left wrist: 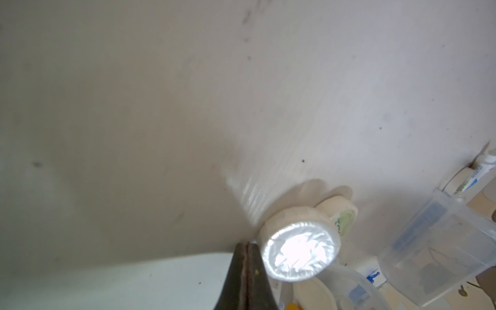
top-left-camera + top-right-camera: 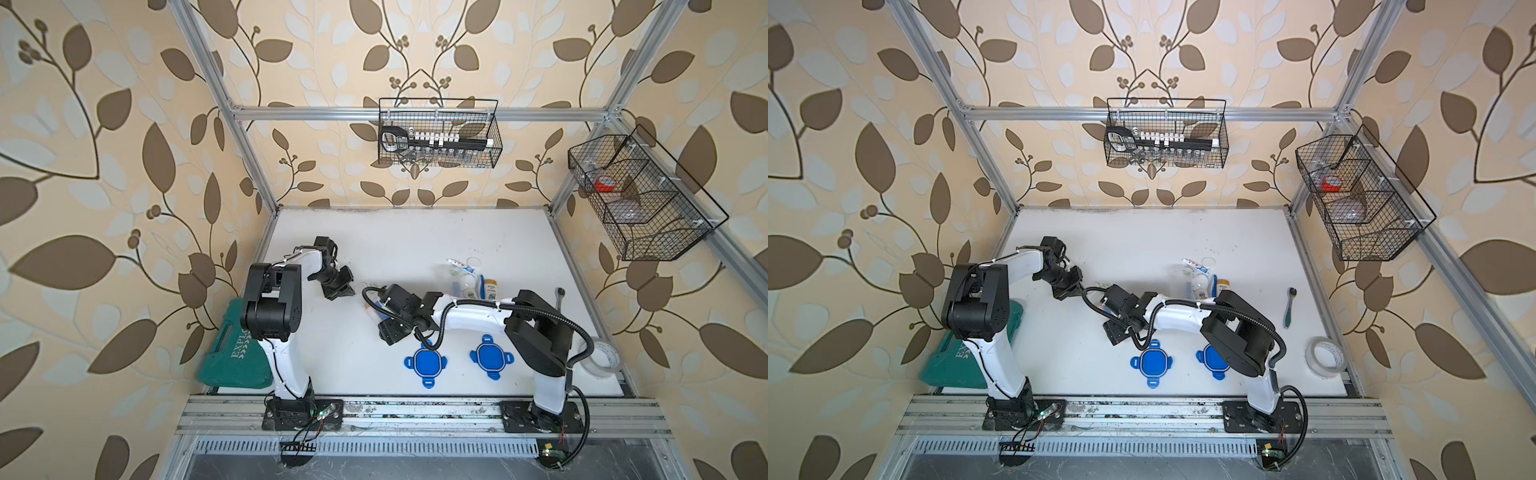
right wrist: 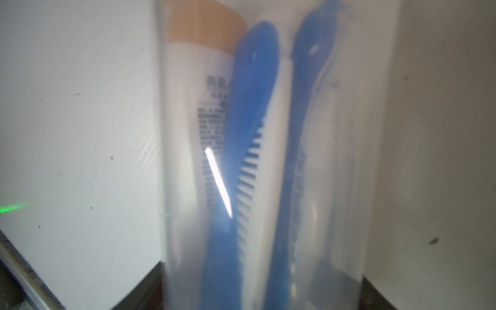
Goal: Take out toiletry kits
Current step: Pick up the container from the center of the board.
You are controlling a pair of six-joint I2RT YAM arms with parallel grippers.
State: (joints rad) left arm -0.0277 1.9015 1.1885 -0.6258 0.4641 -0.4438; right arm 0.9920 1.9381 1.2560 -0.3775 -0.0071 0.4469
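Observation:
My right gripper (image 3: 261, 295) stands closed on a clear plastic jar (image 3: 335, 161), a dark finger (image 3: 146, 290) against each wall. Inside the jar show a white bottle with an orange cap (image 3: 185, 120), a blue comb (image 3: 249, 107) and a blue toothbrush (image 3: 300, 120). In both top views the wrist hides part of this jar. More toiletry kit pieces lie loose further back: an orange-capped bottle (image 2: 490, 289), a white-capped bottle (image 2: 468, 286) and a thin tube (image 2: 459, 264). My left gripper (image 1: 248, 244) is shut and empty, its tips beside a small white round container (image 1: 300, 252).
Two blue four-tabbed lids (image 2: 426, 362) (image 2: 490, 356) lie near the front. A second clear jar (image 1: 440, 247) lies on its side by the loose pieces. A green case (image 2: 232, 353) sits front left, a ratchet wrench (image 2: 1289, 307) and tape roll (image 2: 1325, 357) at right.

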